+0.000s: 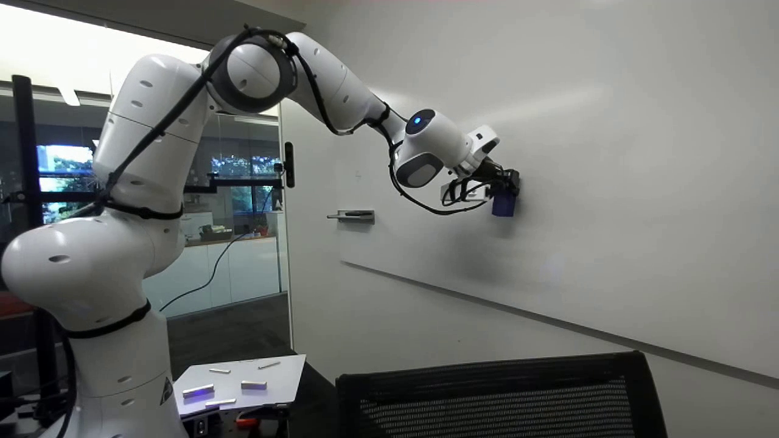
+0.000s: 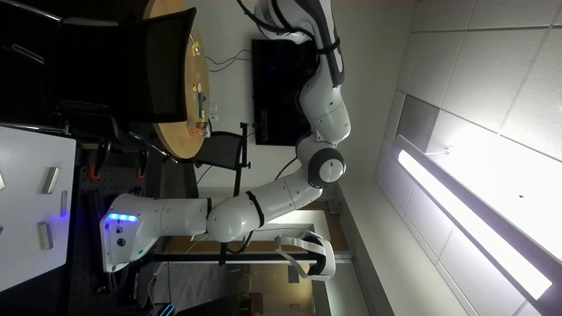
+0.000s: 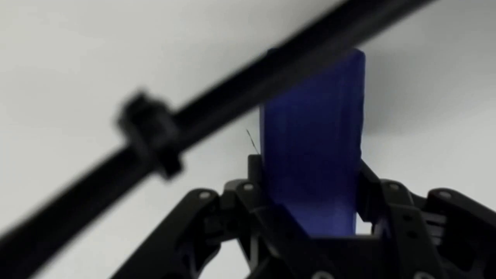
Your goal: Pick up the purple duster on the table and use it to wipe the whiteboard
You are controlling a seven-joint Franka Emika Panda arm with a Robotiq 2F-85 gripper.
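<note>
Big glossy whiteboard (image 1: 639, 194) there, and your tool (image 3: 310, 176) has the purple duster (image 3: 314, 131) pinched; I'd lay it flat, press lightly and use slow overlapping strokes.

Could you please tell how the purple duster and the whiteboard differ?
Colour: the purple duster is dark bluish-purple, the whiteboard white. Size: the duster is a small block, the whiteboard a very large panel. State: the hand grips the duster, not the whiteboard. Both show some straight edges.
</note>
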